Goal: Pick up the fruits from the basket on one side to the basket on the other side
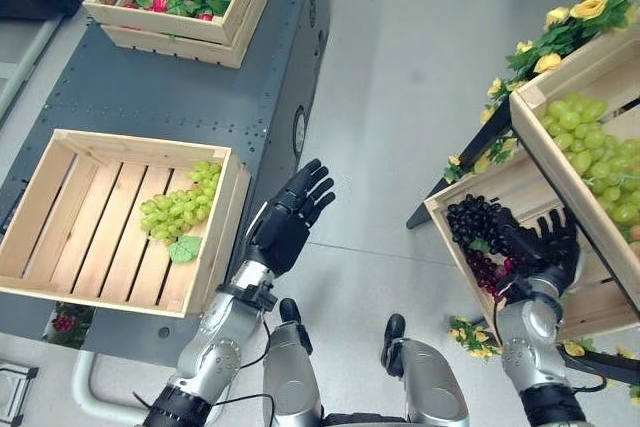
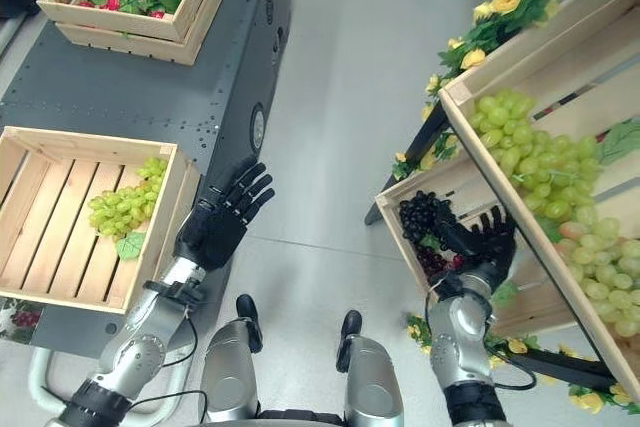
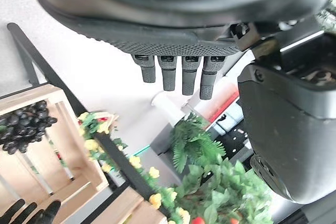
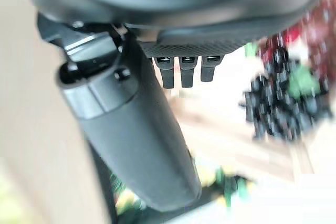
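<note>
The dark grapes (image 1: 478,230) lie in the lower wooden crate (image 1: 590,302) on the robot's right, piled toward the crate's near-left part, with a few reddish grapes (image 1: 487,272) just beside them. The right hand (image 1: 548,247) is over that crate, its fingers (image 1: 527,243) spread and straight, reaching toward the dark bunch; only the thumb is right at the bunch's edge, but whether it touches it cannot be told, and nothing is held. In the right wrist view the same fingers (image 4: 181,72) stand out straight and short past the palm, with the dark bunch (image 4: 278,108) beyond them, apart from the fingertips. Above this crate sits a tilted upper crate (image 1: 560,162) holding a heap of green grapes (image 1: 600,162), with yellow flowers (image 1: 560,32) along the rack behind. On the robot's left, a bunch of green grapes (image 1: 182,209) with a leaf (image 1: 184,249) lies in the far right corner of a slatted wooden crate (image 1: 60,217) that rests on a dark grey surface (image 1: 180,87). The left hand (image 1: 285,222) hangs in the air just beside that crate's right wall, above the floor, palm dark, fingers (image 1: 312,187) open and fanned, holding nothing and touching nothing. Farther back on the same surface stands another crate (image 1: 180,27) filled with green leaves and red fruits (image 1: 160,2)
</note>
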### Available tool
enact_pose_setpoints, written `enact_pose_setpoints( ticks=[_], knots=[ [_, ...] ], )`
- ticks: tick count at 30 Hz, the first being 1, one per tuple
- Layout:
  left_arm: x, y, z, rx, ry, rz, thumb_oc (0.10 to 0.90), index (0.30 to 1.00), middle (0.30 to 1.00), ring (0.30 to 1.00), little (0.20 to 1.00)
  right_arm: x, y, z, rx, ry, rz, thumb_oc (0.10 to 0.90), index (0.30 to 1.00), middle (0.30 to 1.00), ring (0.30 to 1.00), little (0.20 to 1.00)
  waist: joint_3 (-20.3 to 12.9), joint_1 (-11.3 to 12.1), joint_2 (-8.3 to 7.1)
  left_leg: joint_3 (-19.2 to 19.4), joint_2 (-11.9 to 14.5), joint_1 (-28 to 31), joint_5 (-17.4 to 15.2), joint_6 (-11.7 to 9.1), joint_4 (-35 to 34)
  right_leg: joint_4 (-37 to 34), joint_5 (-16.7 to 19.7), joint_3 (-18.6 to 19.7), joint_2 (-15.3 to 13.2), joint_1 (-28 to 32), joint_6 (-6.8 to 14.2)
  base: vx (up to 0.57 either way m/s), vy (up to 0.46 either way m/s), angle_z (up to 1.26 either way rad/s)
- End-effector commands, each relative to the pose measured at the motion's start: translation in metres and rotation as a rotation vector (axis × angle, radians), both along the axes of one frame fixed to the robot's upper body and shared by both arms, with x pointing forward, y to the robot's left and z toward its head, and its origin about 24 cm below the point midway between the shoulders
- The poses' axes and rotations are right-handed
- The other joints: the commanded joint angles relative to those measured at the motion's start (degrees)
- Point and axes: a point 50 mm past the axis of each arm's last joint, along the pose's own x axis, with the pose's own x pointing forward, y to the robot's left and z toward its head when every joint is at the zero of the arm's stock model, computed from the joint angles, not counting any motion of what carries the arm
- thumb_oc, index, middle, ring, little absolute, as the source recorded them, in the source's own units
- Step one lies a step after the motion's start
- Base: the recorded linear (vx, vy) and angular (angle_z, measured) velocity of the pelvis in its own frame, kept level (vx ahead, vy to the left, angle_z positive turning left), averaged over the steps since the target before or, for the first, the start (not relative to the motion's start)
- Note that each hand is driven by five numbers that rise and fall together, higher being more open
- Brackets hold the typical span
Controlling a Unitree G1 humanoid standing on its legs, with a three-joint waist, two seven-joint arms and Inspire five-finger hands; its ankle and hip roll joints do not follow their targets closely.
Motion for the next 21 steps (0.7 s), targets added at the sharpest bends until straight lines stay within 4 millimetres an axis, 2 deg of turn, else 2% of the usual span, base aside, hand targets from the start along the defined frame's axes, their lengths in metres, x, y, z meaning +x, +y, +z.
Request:
enact_pose_setpoints(
  ticks=[1, 3, 5, 10, 15, 18, 19, 21],
  knots=[
    [-0.008, 0.005, 0.040, 0.009, -0.248, 0.076, 0.800, 0.900, 0.900, 0.900, 0.900, 0.002, 0.011, 0.024, -0.093, -0.154, 0.205, 0.800, 0.900, 0.900, 0.900, 0.900, -7.74, 0.33, -1.98, -0.05, -0.90, -7.53, 5.11, -4.92, 7.23, -8.38, 4.52, -3.67, 1.91, 6.09, -1.99, 0.05, 0.081, 0.02],
    [-0.010, 0.010, 0.036, 0.021, -0.227, 0.106, 0.800, 0.900, 0.900, 0.900, 0.900, 0.000, 0.021, 0.022, -0.153, -0.132, 0.305, 0.800, 0.900, 0.900, 0.900, 0.900, -8.70, 0.62, -2.08, 0.17, -1.30, -6.31, 5.60, -4.98, 5.70, -9.13, 4.66, -3.80, 1.57, 7.00, -1.88, 0.08, 0.124, 0.05],
    [-0.014, 0.017, 0.030, 0.034, -0.208, 0.152, 0.800, 0.900, 0.900, 0.900, 0.900, -0.003, 0.039, 0.017, -0.142, -0.113, 0.468, 0.800, 0.900, 0.900, 0.900, 0.900, -10.13, 1.25, -2.26, 0.73, -2.21, -3.94, 5.68, -4.76, 2.77, -10.39, 5.07, -4.36, 0.61, 8.45, -1.55, 0.09, 0.182, 0.08],
    [-0.021, 0.030, 0.024, 0.113, -0.199, 0.261, 0.800, 0.900, 0.900, 0.900, 0.900, -0.010, 0.055, 0.004, -0.102, -0.092, 0.643, 0.800, 0.900, 0.900, 0.900, 0.900, -12.21, 2.22, -2.58, 1.37, -3.99, -0.52, 4.80, -3.98, -2.47, -11.88, 5.43, -5.28, -0.82, 9.95, -0.91, 0.02, 0.142, 0.07],
    [-0.026, 0.050, 0.026, 0.379, -0.213, 0.477, 0.800, 0.900, 0.900, 0.900, 0.900, -0.016, 0.060, -0.004, -0.099, -0.077, 0.764, 0.800, 0.900, 0.900, 0.900, 0.900, -13.89, 3.19, -3.06, -0.19, -7.18, 2.23, 3.16, -2.76, -8.16, -13.64, 5.65, -6.09, -2.37, 10.74, -0.06, -0.05, 0.133, 0.14],
    [-0.026, 0.060, 0.029, 0.518, -0.240, 0.571, 0.800, 0.900, 0.900, 0.900, 0.900, -0.016, 0.059, -0.007, -0.096, -0.061, 0.778, 0.800, 0.900, 0.900, 0.900, 0.900, -14.33, 3.36, -3.23, -1.08, -8.19, 2.90, 3.07, -2.53, -9.96, -14.48, 5.49, -6.27, -2.67, 10.95, 0.17, -0.07, 0.112, 0.18],
    [-0.026, 0.068, 0.032, 0.622, -0.259, 0.639, 0.800, 0.900, 0.900, 0.900, 0.900, -0.017, 0.057, -0.009, -0.115, -0.043, 0.781, 0.800, 0.900, 0.900, 0.900, 0.900, -14.59, 3.35, -3.26, -1.53, -8.92, 2.69, 4.08, -1.90, -11.43, -14.97, 5.96, -6.64, -2.96, 10.43, 0.07, -0.10, 0.112, 0.17],
    [-0.025, 0.076, 0.035, 0.731, -0.272, 0.714, 0.800, 0.900, 0.900, 0.900, 0.900, -0.019, 0.055, -0.013, -0.138, -0.011, 0.787, 0.800, 0.900, 0.900, 0.900, 0.900, -14.71, 3.23, -3.20, -2.15, -9.57, 3.02, 4.23, -1.96, -12.77, -15.86, 6.02, -6.67, -3.23, 10.47, 0.36, -0.10, 0.126, 0.12]
  ],
)
